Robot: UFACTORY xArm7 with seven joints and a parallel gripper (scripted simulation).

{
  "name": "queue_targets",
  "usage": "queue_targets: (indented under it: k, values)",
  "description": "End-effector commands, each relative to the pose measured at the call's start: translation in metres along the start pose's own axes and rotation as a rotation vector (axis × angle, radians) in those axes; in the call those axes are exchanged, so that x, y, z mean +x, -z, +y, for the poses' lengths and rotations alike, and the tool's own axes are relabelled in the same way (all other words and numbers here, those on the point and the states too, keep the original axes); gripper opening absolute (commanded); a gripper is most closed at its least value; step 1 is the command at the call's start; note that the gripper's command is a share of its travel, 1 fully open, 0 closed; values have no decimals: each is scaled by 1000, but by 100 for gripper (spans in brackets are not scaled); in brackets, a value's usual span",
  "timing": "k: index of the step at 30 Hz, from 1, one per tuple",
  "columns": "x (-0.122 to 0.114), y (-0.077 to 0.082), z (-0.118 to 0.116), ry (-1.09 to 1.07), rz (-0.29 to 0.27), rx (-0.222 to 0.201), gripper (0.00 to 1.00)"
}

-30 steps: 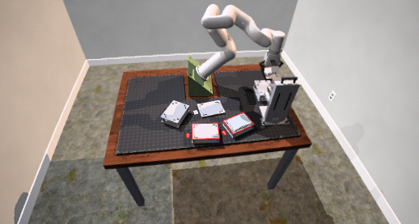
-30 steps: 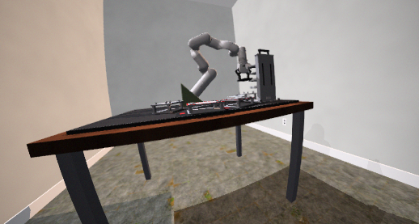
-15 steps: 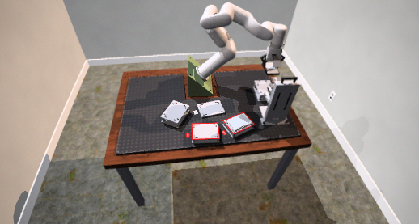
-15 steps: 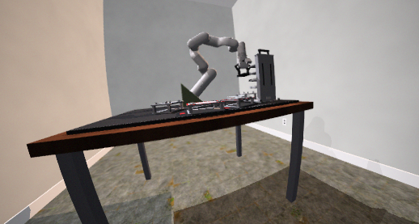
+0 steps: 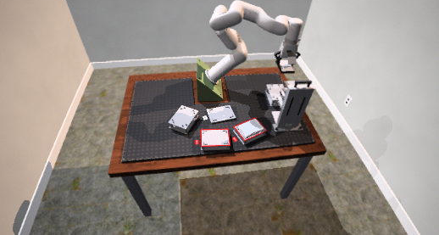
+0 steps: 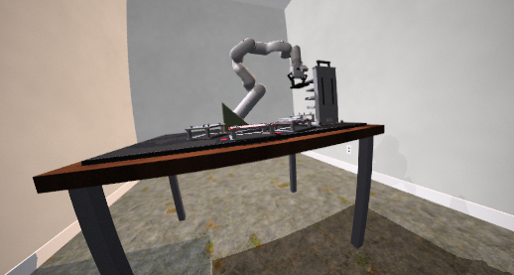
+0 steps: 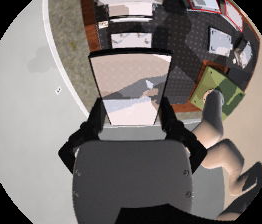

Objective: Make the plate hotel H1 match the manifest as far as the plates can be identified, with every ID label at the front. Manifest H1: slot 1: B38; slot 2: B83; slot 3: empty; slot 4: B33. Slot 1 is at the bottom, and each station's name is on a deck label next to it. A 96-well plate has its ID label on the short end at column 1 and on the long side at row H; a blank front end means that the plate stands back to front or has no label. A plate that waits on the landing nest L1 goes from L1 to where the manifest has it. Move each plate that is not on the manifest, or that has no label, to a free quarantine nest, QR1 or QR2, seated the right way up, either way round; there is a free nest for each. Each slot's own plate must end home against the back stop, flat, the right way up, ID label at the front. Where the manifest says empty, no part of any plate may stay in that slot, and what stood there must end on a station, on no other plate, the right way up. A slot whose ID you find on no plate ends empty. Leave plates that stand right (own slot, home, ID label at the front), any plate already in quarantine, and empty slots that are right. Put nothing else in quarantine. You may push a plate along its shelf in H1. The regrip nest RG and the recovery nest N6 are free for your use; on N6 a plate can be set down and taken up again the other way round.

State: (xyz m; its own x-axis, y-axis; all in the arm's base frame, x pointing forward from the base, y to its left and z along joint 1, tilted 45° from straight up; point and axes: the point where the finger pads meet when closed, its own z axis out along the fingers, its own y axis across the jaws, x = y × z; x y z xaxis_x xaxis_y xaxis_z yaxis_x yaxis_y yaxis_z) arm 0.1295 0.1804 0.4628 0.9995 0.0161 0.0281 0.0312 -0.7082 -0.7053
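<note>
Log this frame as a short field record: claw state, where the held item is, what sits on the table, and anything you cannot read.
claw: shut on a plate, claw at its sides
held plate position: lifted above and behind the tower, off the back edge of the table
tower: upright at the table's right end, plates on its shelves
red-framed trays: two near the front, one square, one skewed
other trays: two more left of centre
labels: too small to read
</note>
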Motion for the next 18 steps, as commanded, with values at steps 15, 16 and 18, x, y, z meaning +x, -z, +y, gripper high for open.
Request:
queue_targets:
  k: [15,16,18]
  values:
    - [0,54,-1,0,1,3,0]
    - [0,57,-1,0,1,3,0]
    - [0,64,-1,0,1,3,0]
